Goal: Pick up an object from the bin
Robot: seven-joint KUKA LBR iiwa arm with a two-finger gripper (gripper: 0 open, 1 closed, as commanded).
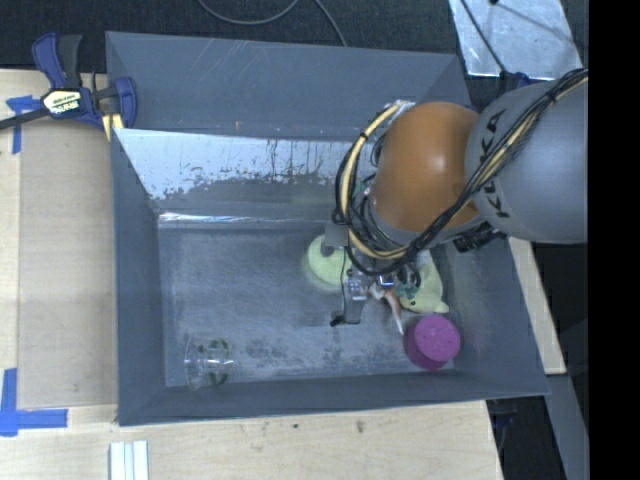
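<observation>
Clear cup point(210, 360) lies at seven o'clock in the grey bin point(250, 88), a pale green lump point(322, 260) sits nearest, at eleven o'clock of the gripper point(350, 306), whose opening I cannot tell, and a purple cylinder point(432, 340) rests at its four o'clock.

One camera covers the scene. It hangs above the bin point(140, 268) and looks down into it, tilted somewhat to one side, so the far wall spreads as a broad slope at the top of the view and the near wall shows as a narrow band at the bottom. It stands far enough off to take in the whole rim. The arm point(540, 168) enters from the right, and its grey housing point(425, 168) lies nearest the lens.
</observation>
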